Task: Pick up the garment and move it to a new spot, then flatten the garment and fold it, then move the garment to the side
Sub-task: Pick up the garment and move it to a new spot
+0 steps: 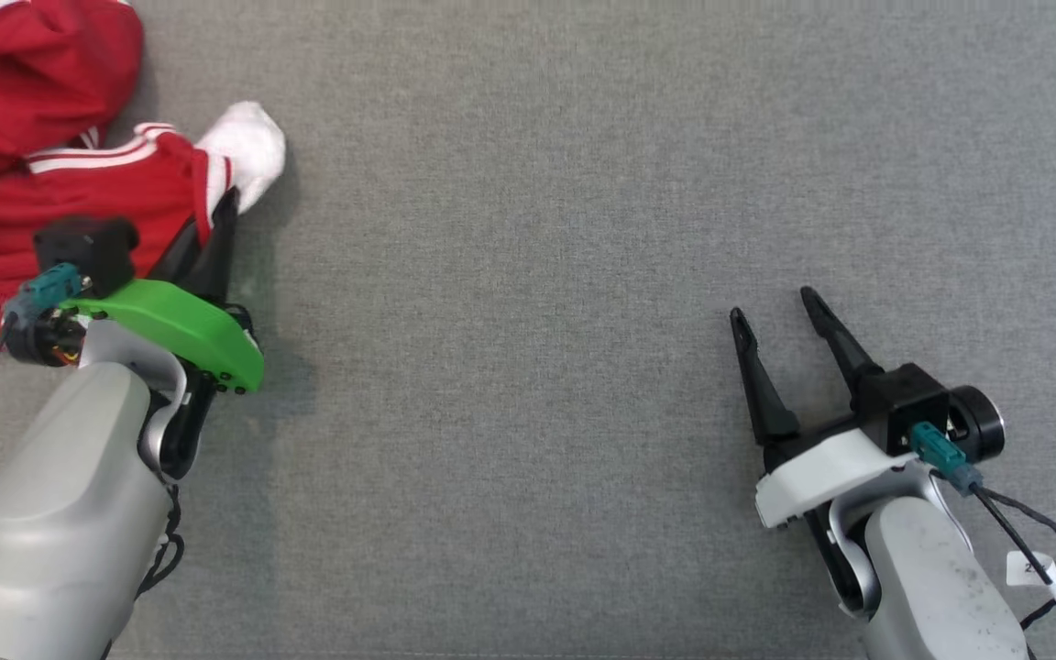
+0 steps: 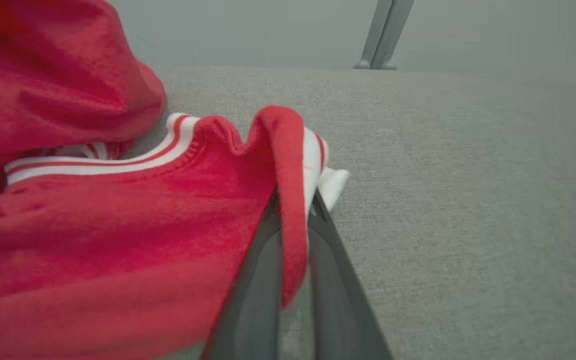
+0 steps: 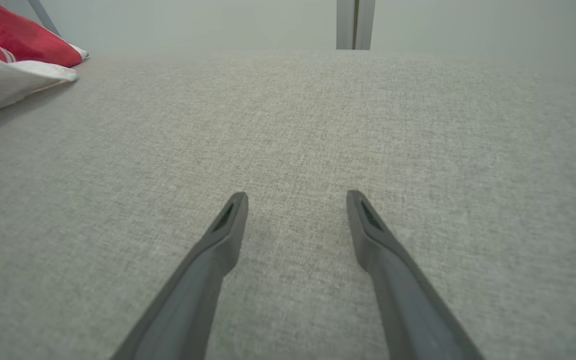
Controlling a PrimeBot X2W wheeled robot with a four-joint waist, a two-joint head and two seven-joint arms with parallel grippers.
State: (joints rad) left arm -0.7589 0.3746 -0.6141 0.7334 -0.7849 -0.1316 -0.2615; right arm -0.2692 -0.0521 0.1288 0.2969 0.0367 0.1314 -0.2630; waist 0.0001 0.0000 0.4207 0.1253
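Red garment (image 1: 51, 183), white-trimmed edge pinched by left gripper (image 1: 224, 215).
Right gripper (image 1: 774, 305) lay well apart to garment's right, fingers (image 1: 755, 376) spread, empty.

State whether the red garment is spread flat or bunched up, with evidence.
Bunched up. The red garment lies in heaped, overlapping folds, and the left tool is shut on a raised ridge of its edge.

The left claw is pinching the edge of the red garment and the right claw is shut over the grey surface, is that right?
Not quite: the right claw is open, fingers spread, as the right wrist view shows. The left claw does pinch the edge of the garment, and the right one is over the grey surface.
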